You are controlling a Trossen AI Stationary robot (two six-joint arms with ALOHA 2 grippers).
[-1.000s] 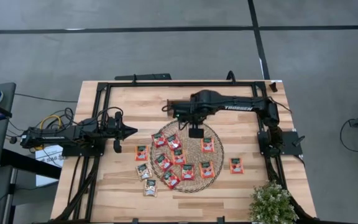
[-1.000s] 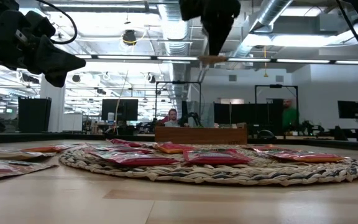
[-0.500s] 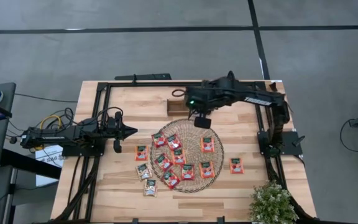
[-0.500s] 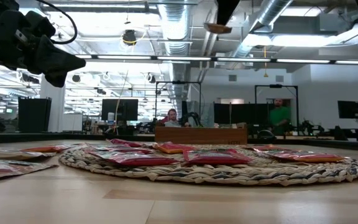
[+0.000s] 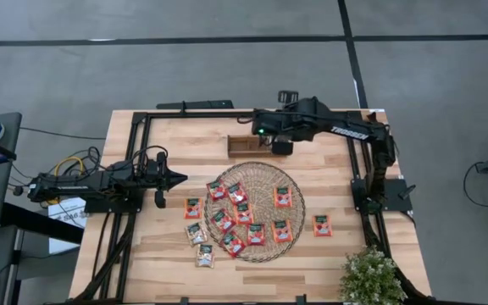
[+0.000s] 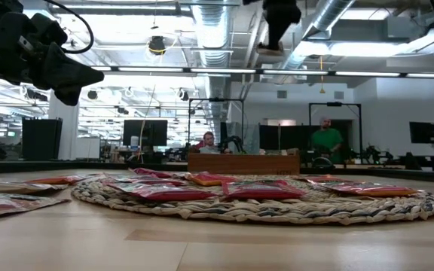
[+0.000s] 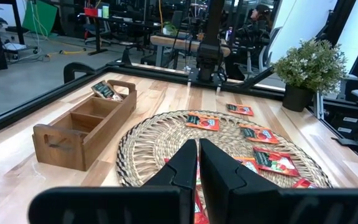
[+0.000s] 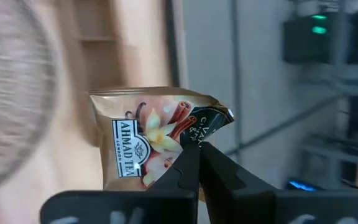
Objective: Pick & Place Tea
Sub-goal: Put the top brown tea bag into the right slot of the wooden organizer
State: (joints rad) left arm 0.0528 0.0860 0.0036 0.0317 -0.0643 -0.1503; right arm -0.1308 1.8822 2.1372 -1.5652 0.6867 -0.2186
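Observation:
Several red-orange tea sachets (image 5: 246,213) lie flat on the round woven mat (image 5: 265,182). Two pale ones (image 5: 198,242) lie on the table at the mat's near left, and a red one (image 5: 322,225) to its right. My right gripper (image 5: 282,146) hangs high over the wooden tray (image 5: 241,146) at the far side, shut on a pale gold sachet (image 8: 148,140). The same gripper (image 6: 281,30) shows at the top of the low view. My left gripper (image 5: 176,179) waits shut and level at the table's left, pointing at the mat. My right gripper pinches the pale sachet between its two fingers at one side edge, by the dark label corner (image 8: 199,132). The fingers slant down from above. The sachet is lifted clear, sticking out past the fingertips with its printed face toward the wrist camera.
The tray's far compartment holds a sachet (image 7: 107,91). A potted plant (image 5: 371,275) stands at the near right corner. A black frame (image 5: 142,119) runs round the table. Bare wood lies between the tray and the left arm.
My right gripper has risen and gone from over the mat's far part toward the table's far edge, ending above the wooden tray. It has tipped nearer to level on the way. The pale sachet has travelled with it, clear of everything.

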